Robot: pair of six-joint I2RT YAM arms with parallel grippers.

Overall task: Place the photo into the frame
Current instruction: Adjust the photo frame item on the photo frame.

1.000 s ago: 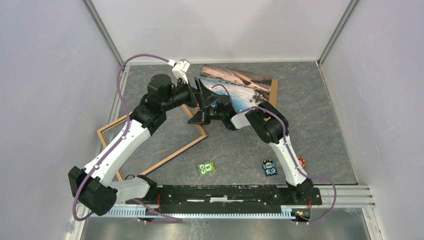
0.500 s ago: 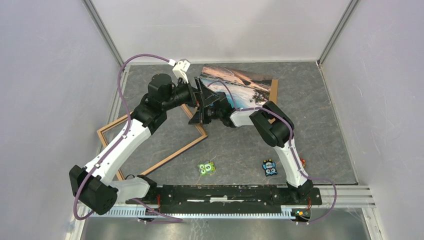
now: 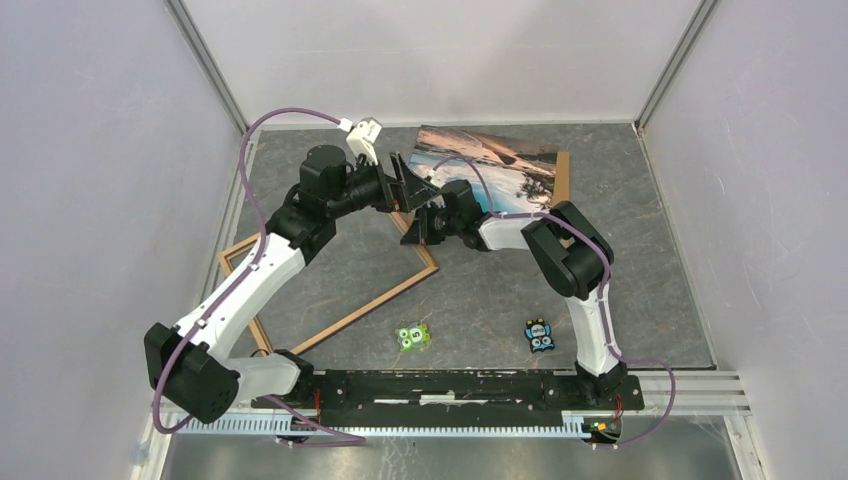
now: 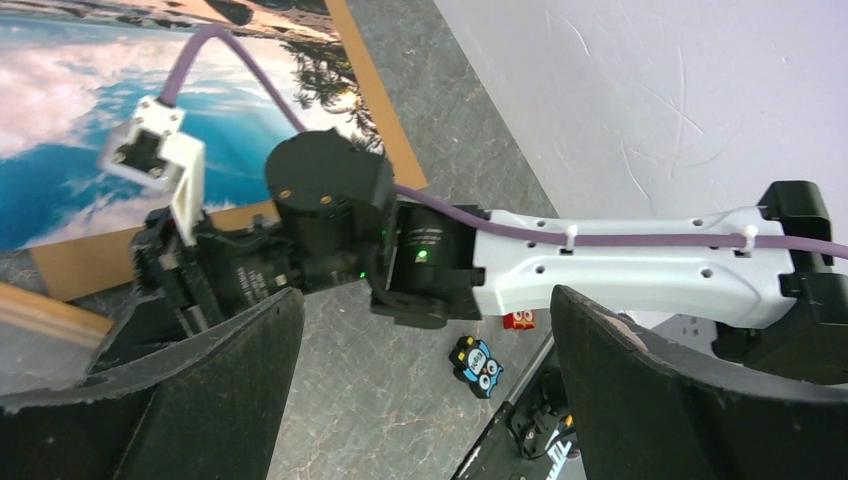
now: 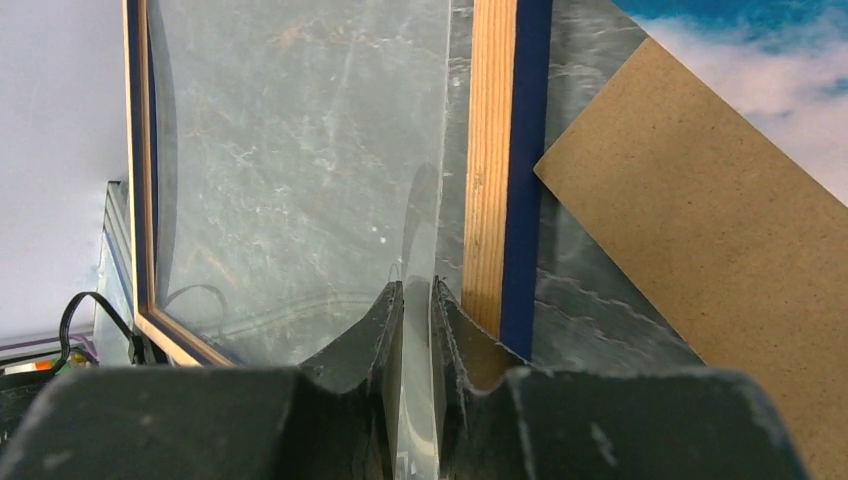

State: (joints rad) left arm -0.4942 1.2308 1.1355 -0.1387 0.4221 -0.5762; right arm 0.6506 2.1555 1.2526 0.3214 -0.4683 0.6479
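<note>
Though seemingly low, right arm (image 3: 592, 318) crooked.

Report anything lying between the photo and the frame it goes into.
A clear pane covers most of the frame's opening, its edge between the right claw's fingers. The left claw hovers there too, at the frame corner nearest the photo, which rests on the backing board.
</note>
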